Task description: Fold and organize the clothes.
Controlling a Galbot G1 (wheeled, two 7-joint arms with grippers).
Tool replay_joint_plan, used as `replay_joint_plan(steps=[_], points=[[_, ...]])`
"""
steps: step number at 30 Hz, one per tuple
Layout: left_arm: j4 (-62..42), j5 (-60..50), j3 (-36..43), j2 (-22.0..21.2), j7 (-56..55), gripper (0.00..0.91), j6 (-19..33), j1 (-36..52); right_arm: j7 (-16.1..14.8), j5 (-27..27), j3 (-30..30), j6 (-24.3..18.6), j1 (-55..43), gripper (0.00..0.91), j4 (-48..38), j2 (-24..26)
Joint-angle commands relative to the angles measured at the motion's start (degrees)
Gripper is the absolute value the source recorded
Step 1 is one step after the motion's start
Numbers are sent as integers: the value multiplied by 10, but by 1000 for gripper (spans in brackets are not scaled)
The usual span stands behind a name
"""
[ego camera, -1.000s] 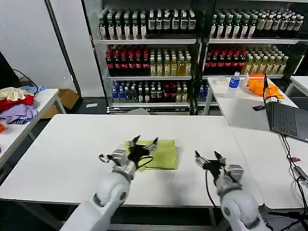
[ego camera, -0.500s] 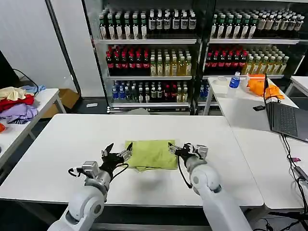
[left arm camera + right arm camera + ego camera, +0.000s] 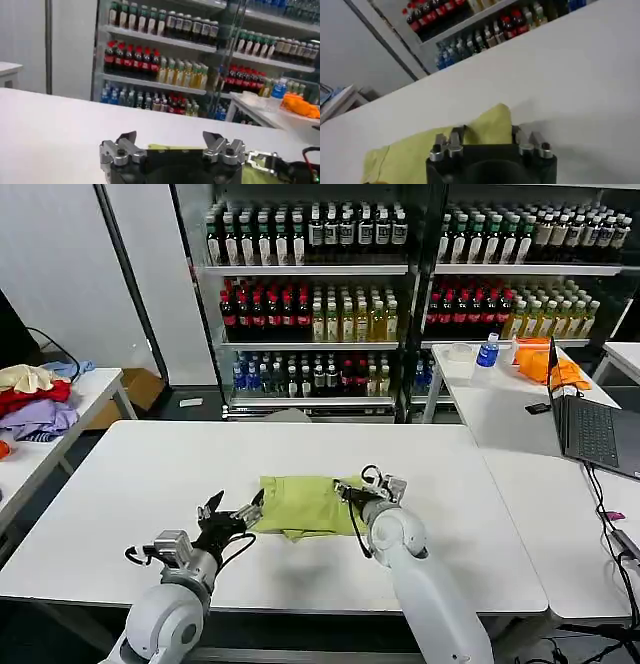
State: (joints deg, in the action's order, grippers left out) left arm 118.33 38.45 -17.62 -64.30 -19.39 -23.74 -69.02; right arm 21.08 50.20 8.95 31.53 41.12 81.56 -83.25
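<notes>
A plain lime yellow-green T-shirt (image 3: 305,506) on a white table (image 3: 120,494).

Evenly and brightly lit from overhead. White bench (image 3: 130,484) slightly washed out, mild glare, soft shadows only under the arms. Lit bottle shelves (image 3: 310,304) crisp in head view. Both wrist views soft, background shelves smeared. Slight bowing at head-view edges.

T-shirt (image 3: 303,506) lies folded mid-table (image 3: 130,484), toward the near edge. Left gripper (image 3: 232,516) just off its left edge; right gripper (image 3: 350,490) at its right edge. Drink shelves (image 3: 310,304) behind. Laptop (image 3: 596,434) on side table, right. Garment pile (image 3: 32,399) far left.
</notes>
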Motion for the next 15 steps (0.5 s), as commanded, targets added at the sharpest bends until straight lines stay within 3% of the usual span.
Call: replay_joint_plan(steps=[1,12,15], points=[[13,0,-11,1,1,907,0,-19,6,19,-4,-8,-28,0,-54,-14],[23,-5,-10,-4,2,907,-2,-32,-15,-62,15,1,-41,0,-56,52],[26,-6,-9,-5,3,907,-2,-37,-34,-84,25,0,-39,0,-52,74]])
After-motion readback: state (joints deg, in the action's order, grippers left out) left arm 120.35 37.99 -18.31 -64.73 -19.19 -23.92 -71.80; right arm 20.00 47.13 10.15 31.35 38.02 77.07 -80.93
